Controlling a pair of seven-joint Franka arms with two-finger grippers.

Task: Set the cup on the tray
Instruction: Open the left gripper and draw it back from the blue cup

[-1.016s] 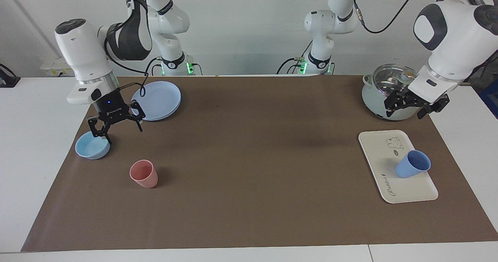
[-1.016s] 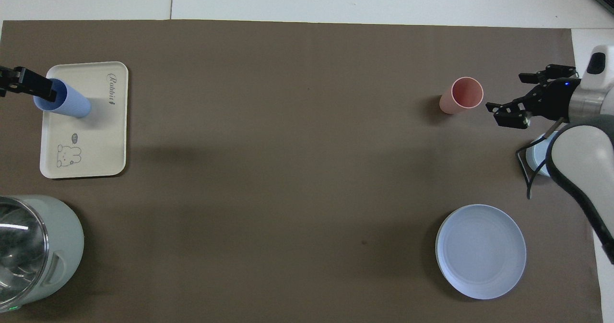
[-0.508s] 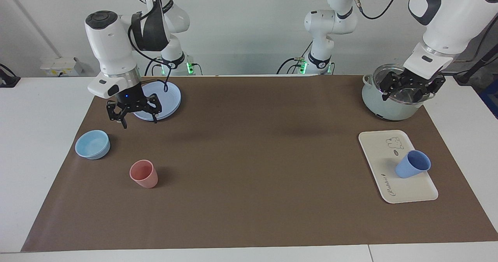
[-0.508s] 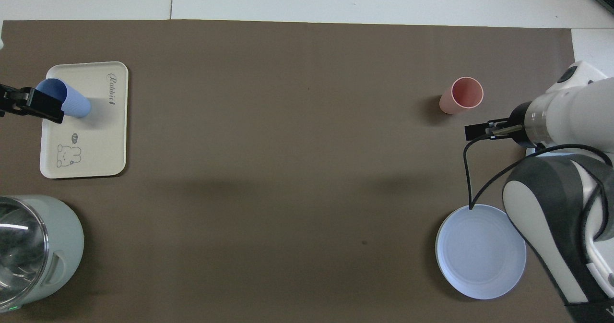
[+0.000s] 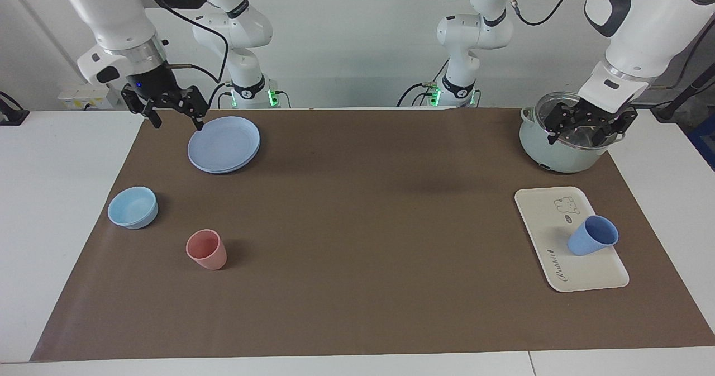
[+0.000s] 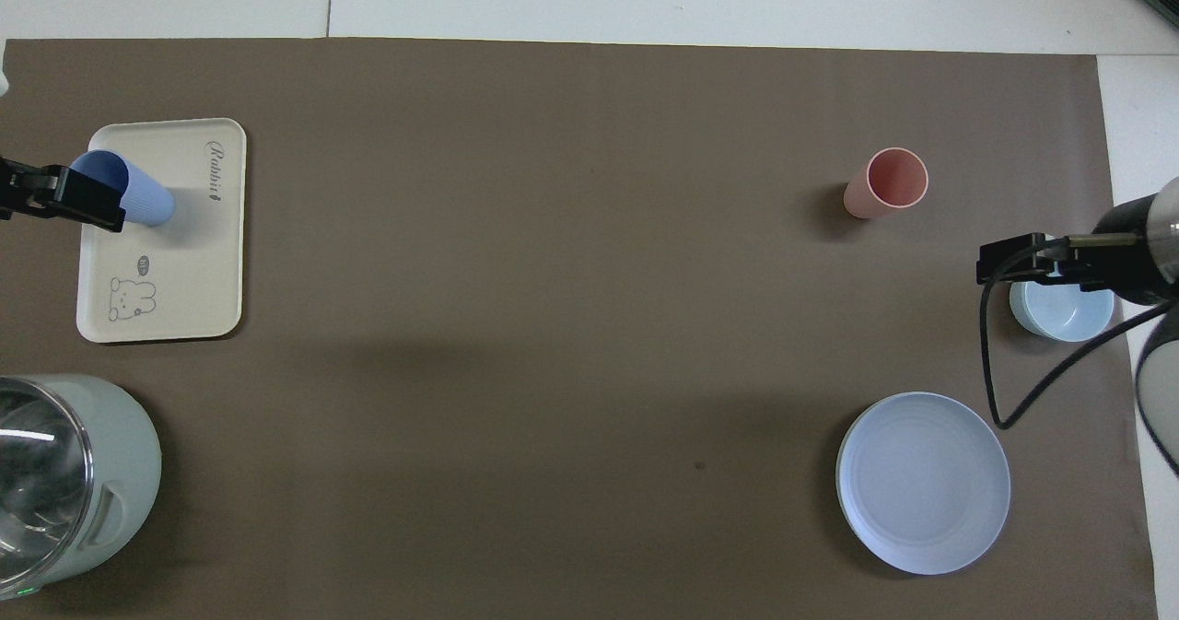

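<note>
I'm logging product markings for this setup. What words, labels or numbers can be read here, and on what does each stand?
"Rabbit", in cursive, on the tray, at its end farther from the robots.
A small dark oval mark beside the tray's bear drawing: too small to read.
Lettering on the robot arms: too small to read.
No text shows on the cup, which stands on the tray.

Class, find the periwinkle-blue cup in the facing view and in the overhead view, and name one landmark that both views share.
Facing view: the cup stands at the picture's lower right, on the tray.
Overhead view: the cup is at the upper left edge, on the tray.
Shared landmark: the tray's bear drawing.
</note>
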